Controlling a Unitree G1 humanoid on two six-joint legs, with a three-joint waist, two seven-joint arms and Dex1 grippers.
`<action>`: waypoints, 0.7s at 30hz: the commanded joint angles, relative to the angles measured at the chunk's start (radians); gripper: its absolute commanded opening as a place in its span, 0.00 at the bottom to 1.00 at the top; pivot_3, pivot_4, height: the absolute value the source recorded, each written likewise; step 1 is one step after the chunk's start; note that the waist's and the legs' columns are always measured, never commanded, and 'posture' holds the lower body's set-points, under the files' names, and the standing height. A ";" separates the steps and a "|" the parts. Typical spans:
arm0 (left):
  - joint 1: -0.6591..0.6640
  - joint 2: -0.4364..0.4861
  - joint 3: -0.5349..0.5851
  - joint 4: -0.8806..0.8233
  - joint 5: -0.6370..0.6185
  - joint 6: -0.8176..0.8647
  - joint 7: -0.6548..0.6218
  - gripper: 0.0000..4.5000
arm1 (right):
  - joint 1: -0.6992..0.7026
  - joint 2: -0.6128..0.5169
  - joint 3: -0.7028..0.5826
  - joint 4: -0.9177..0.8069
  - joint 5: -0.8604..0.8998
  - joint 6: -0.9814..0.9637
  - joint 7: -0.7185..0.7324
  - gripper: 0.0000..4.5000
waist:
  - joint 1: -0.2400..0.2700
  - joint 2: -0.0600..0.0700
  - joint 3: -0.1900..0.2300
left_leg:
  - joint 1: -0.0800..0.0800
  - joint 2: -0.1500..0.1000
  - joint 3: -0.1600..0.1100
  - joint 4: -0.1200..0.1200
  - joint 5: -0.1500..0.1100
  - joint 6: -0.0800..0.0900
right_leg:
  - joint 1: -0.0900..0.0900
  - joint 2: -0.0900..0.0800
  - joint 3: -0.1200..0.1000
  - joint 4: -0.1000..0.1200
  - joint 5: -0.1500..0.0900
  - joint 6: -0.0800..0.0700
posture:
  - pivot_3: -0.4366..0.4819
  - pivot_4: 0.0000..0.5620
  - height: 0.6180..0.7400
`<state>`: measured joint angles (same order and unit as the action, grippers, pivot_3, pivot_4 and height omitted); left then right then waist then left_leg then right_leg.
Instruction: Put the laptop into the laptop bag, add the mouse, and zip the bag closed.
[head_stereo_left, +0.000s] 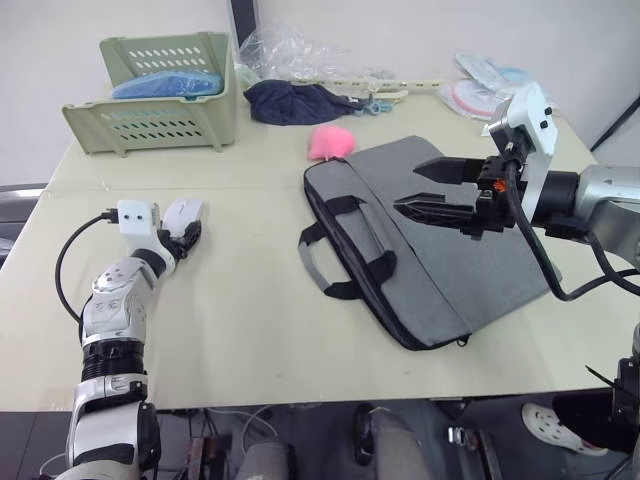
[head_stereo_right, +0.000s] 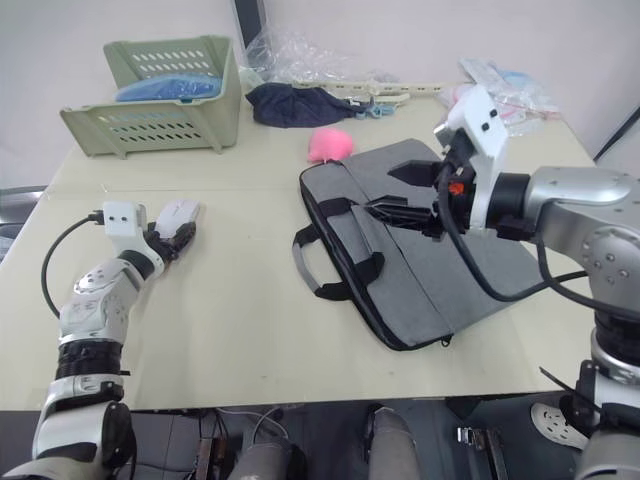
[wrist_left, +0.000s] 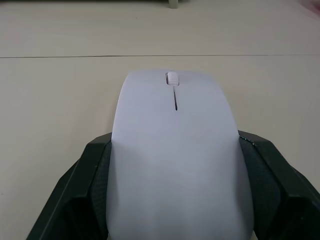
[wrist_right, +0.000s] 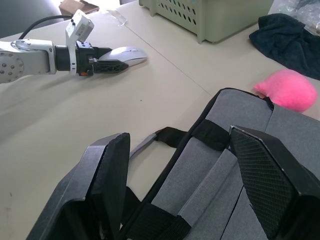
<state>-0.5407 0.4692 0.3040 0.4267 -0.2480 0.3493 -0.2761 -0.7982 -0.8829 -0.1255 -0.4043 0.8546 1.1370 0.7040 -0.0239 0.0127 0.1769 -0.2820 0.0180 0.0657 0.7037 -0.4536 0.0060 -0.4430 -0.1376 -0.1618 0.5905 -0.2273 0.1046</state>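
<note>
The white mouse (head_stereo_left: 186, 211) lies on the beige table (head_stereo_left: 240, 310) at the left. My left gripper (head_stereo_left: 187, 236) holds its rear end, one black finger (wrist_left: 82, 185) pressed against each side. The grey laptop bag (head_stereo_left: 440, 270) lies flat at the centre right, black handles (head_stereo_left: 345, 250) toward the middle, its zip edge toward the left. My right gripper (head_stereo_left: 407, 187) hovers open well above the bag's top panel, holding nothing. The laptop is out of view.
A green plastic basket (head_stereo_left: 155, 95) stands at the back left. A pink plush toy (head_stereo_left: 330, 142) sits just behind the bag, with a dark cloth (head_stereo_left: 295, 100) and clear plastic bags (head_stereo_left: 300, 55) farther back. Bare tabletop lies between mouse and bag.
</note>
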 joint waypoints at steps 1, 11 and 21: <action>0.029 -0.023 -0.009 0.022 -0.006 0.032 -0.006 0.62 | -0.009 0.000 -0.020 -0.033 -0.011 -0.018 -0.027 0.79 | 0.000 0.000 0.000 | 0.000 0.000 0.000 0.000 0.000 0.000 | 0.000 0.000 0.000 0.000 0.000 0.000 | 0.48 0.27 1.00; 0.173 0.025 0.003 -0.345 -0.111 0.117 -0.134 0.62 | 0.006 0.057 0.058 -0.110 -0.118 0.003 -0.188 0.79 | -0.003 0.000 0.000 | 0.000 0.000 -0.001 0.000 0.000 0.000 | 0.000 0.000 0.000 -0.001 0.000 0.000 | 0.48 0.27 1.00; 0.220 0.128 0.064 -0.633 -0.345 0.346 -0.284 0.62 | 0.088 0.300 0.149 -0.175 -0.244 0.090 -0.483 0.79 | -0.004 -0.001 0.000 | 0.000 0.001 -0.002 0.000 0.000 0.000 | -0.001 0.000 -0.001 -0.001 0.000 0.000 | 0.48 0.27 1.00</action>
<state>-0.3260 0.5685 0.3277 -0.1456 -0.5261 0.6509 -0.5297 -0.7230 -0.6382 -0.0004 -0.5206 0.6546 1.2091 0.3172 -0.0282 0.0118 0.1768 -0.2820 0.0187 0.0643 0.7037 -0.4537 0.0060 -0.4440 -0.1374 -0.1623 0.5895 -0.2274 0.1046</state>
